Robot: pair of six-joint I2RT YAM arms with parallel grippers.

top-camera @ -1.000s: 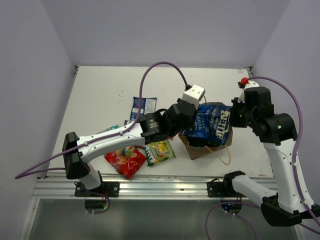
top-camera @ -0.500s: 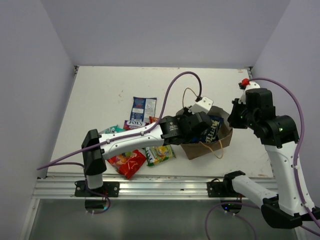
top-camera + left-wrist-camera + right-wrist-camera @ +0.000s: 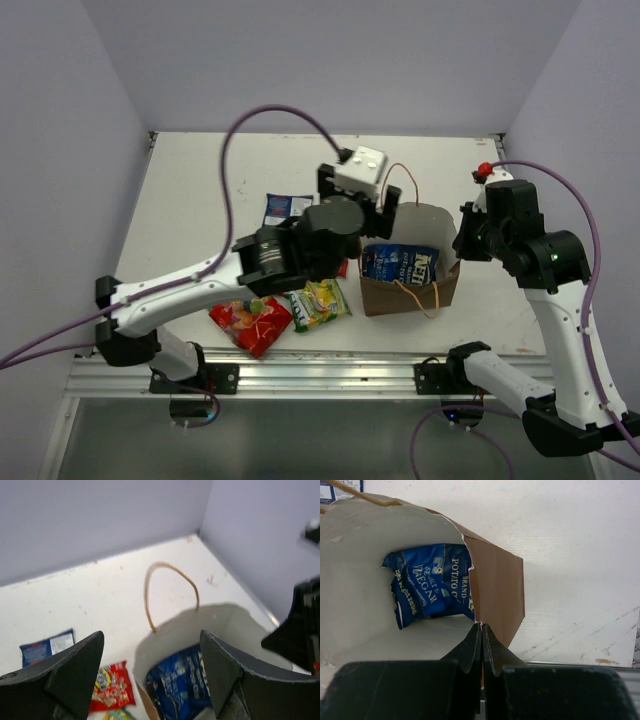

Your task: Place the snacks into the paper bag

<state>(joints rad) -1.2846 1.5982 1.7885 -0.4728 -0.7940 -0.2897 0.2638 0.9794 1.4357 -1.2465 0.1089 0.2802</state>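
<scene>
My left pincer (image 3: 150,667) hangs open and empty above the brown kraft paper bag (image 3: 220,622) whose rim my right pincer (image 3: 481,630) grips, so next I should fetch the glossy red candy packet (image 3: 112,685) down to its left.

Pale lilac walls (image 3: 330,60) around a scuffed white tabletop (image 3: 200,190), aluminium rail (image 3: 300,375) along its near edge.

A flat white tabletop (image 3: 200,190) fills the enclosure, marked with faint grey scuffs and scratches (image 3: 600,645). Plain pale lilac walls (image 3: 330,60) rise on its far, left and right sides. A ribbed silver aluminium rail (image 3: 320,372) runs along its near edge.
</scene>
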